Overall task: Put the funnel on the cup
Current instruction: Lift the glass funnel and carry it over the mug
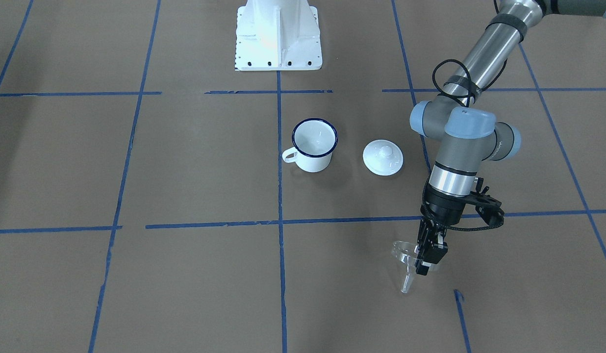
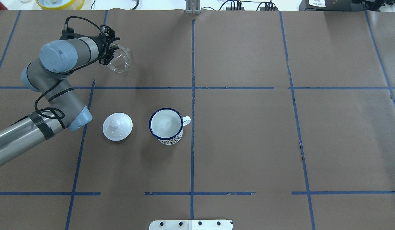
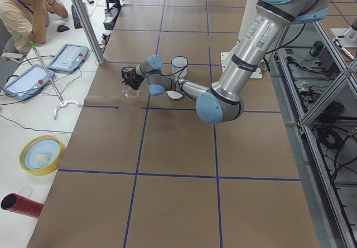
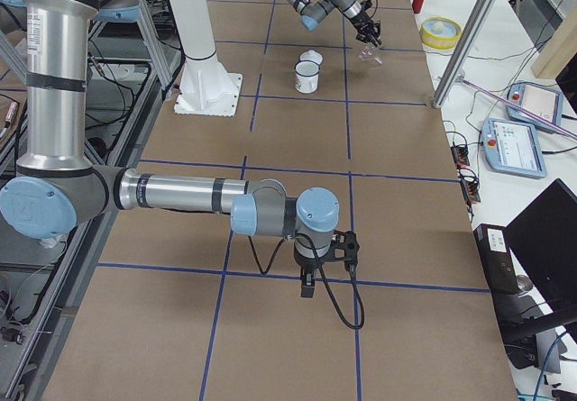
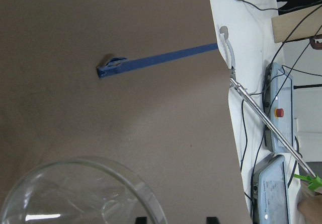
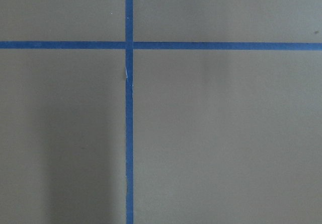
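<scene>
- The left hand [image 2: 109,57] clamps the rim of the clear funnel [image 2: 120,63], spout down, well apart from the enamel mug [image 2: 166,126].
- A white domed lid [image 2: 117,126] lies on the worktop [image 2: 248,143].
- The enamel mug stands upright just beside it.
- The right hand [image 4: 308,286] is open.

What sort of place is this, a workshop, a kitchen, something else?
Most likely a robotics lab or test cell. The table is papered brown and gridded with blue tape, control tablets lie on a side bench, and a person sits alongside.
</scene>
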Motion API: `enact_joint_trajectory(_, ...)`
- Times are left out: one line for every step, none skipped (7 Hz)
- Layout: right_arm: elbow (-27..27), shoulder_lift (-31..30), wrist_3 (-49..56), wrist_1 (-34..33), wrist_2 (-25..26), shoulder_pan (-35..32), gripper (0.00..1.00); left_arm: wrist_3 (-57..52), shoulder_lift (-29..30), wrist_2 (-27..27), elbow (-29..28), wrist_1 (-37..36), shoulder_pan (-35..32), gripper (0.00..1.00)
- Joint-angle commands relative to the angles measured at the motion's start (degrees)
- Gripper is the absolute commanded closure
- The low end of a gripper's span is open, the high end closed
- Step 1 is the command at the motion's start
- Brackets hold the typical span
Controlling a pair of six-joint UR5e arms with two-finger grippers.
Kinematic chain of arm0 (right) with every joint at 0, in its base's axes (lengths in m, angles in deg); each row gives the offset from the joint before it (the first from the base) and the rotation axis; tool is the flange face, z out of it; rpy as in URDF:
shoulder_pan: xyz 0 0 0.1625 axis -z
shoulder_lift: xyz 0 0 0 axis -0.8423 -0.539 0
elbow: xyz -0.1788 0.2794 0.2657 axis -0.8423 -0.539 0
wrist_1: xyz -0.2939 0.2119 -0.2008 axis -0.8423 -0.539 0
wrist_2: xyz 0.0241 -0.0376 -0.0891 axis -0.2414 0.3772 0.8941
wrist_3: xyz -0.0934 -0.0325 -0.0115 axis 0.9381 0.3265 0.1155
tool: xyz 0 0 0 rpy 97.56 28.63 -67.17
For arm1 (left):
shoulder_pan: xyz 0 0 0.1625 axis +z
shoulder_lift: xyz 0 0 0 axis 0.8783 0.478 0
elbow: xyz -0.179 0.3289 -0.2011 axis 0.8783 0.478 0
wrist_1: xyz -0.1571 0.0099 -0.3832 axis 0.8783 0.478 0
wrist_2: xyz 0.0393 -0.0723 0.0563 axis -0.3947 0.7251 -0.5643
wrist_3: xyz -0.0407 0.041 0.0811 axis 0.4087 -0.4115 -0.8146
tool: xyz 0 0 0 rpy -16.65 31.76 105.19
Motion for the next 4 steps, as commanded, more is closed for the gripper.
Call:
enact_joint_trajectory(-0.1,0.0,0.0,0.0,0.0,0.0,0.0,-1.5,-0.8,0.5,5.0,-0.3,-0.1,1.0)
enact_joint_trajectory(0.0,0.0,0.0,0.0,0.0,0.0,0.0,-1.5,-0.7,0.5,7.7,-1.3,-0.1,1.0)
enact_joint_trajectory(0.0,0.0,0.0,0.0,0.0,0.0,0.0,-1.5,-0.2,1.2,12.9,-8.2,-0.1,1.0)
enact_joint_trajectory(0.0,0.0,0.0,0.0,0.0,0.0,0.0,-1.6,0.0,6.7,20.1,-18.7,0.2,1.0)
